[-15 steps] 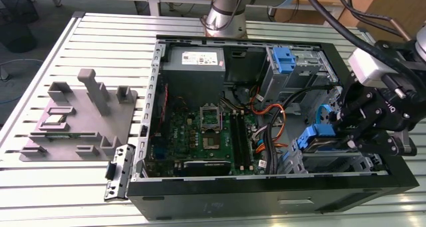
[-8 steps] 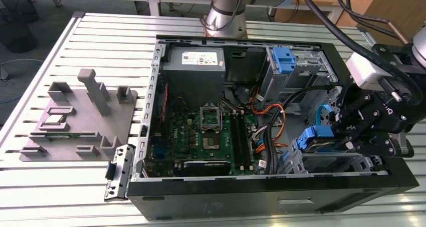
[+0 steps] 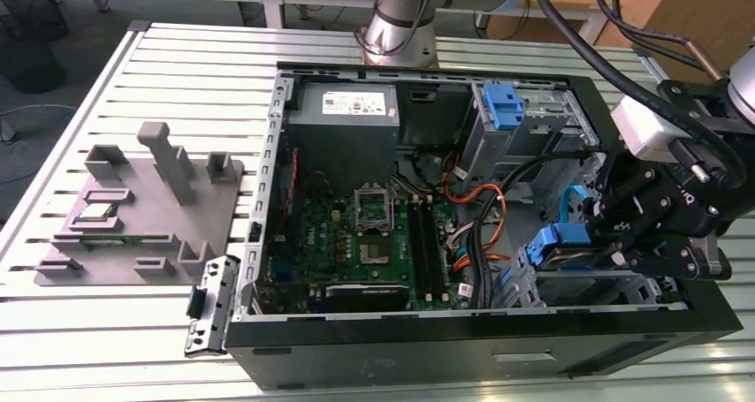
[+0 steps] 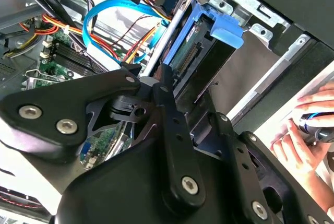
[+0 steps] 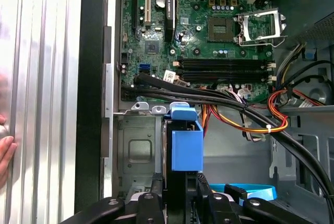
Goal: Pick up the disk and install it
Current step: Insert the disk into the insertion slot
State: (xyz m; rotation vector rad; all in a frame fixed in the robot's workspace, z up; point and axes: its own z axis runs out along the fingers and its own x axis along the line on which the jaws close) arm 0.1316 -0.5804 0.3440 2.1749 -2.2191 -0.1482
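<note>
Grips the disk (image 5: 186, 145) by both sides with clenched fingers (image 5: 156, 190), blue carrier edge-on in the first wrist view. Holds it on edge at the metal bay (image 5: 136, 151) in the case's (image 3: 472, 349) corner (how deep in, cannot tell), just beside black and orange cables (image 5: 219, 100). Looks past it onto the motherboard (image 5: 209, 41). Farther out, past the case wall, finds a hand (image 4: 313, 125) on the table (image 3: 118, 331).

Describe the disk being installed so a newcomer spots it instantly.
Find the open black computer case on the slatted metal table, then go to its corner at the exterior view's lower right. There the silver-grey hard disk in a bright blue plastic carrier stands on edge in the black gripper. Unlike the lone blue bracket, it holds a drive and is gripped.
</note>
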